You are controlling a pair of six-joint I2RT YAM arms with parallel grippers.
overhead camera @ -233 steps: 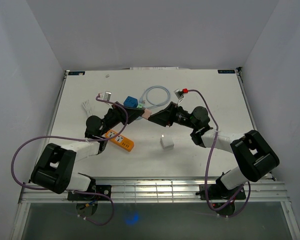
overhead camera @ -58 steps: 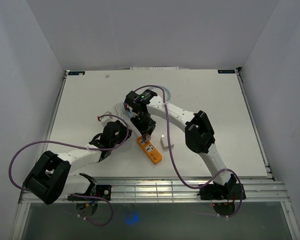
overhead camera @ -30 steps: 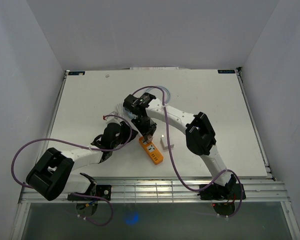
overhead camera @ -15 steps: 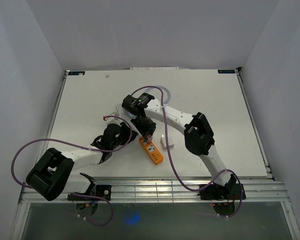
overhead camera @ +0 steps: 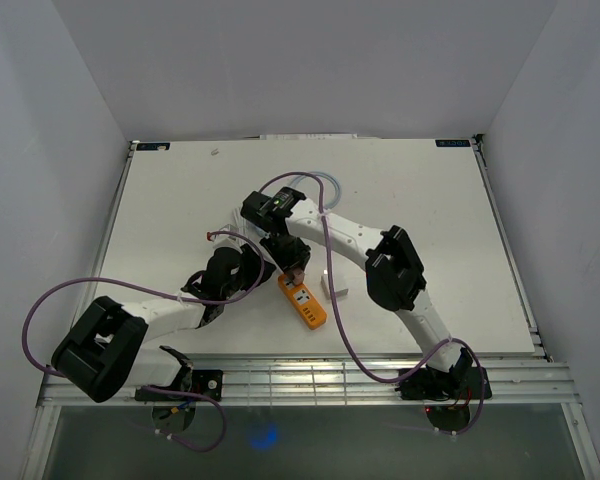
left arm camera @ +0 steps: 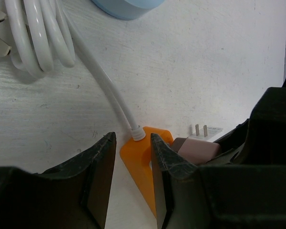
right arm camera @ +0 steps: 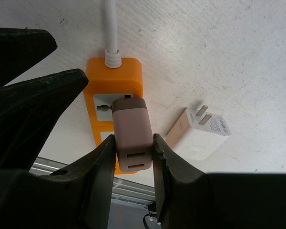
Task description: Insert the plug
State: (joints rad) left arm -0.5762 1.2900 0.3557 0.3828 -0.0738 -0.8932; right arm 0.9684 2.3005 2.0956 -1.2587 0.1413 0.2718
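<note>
An orange power strip [overhead camera: 304,302] lies on the white table, its white cord [left arm camera: 105,90] running away from it. My right gripper [right arm camera: 132,143] is shut on the pink plug [right arm camera: 132,129]. It holds the plug over the strip's socket [right arm camera: 106,101] nearest the cord, its prong end right at the socket face. My left gripper [left arm camera: 133,143] is shut low beside the strip's [left arm camera: 142,155] corded end, with nothing gripped between its fingers. One left fingertip [right arm camera: 81,81] rests against the strip's [right arm camera: 133,76] side edge. The prongs are hidden.
A white charger [overhead camera: 332,285] lies flat just right of the strip, close to the right finger [right arm camera: 198,133]. A coiled white cable [left arm camera: 33,38] and a light blue object [left arm camera: 128,7] lie beyond the left gripper. Purple arm cables loop over the table.
Since the earliest frame the strip has shifted right to mid-table and the right gripper has brought the plug over it. In the last second both arms barely move.
</note>
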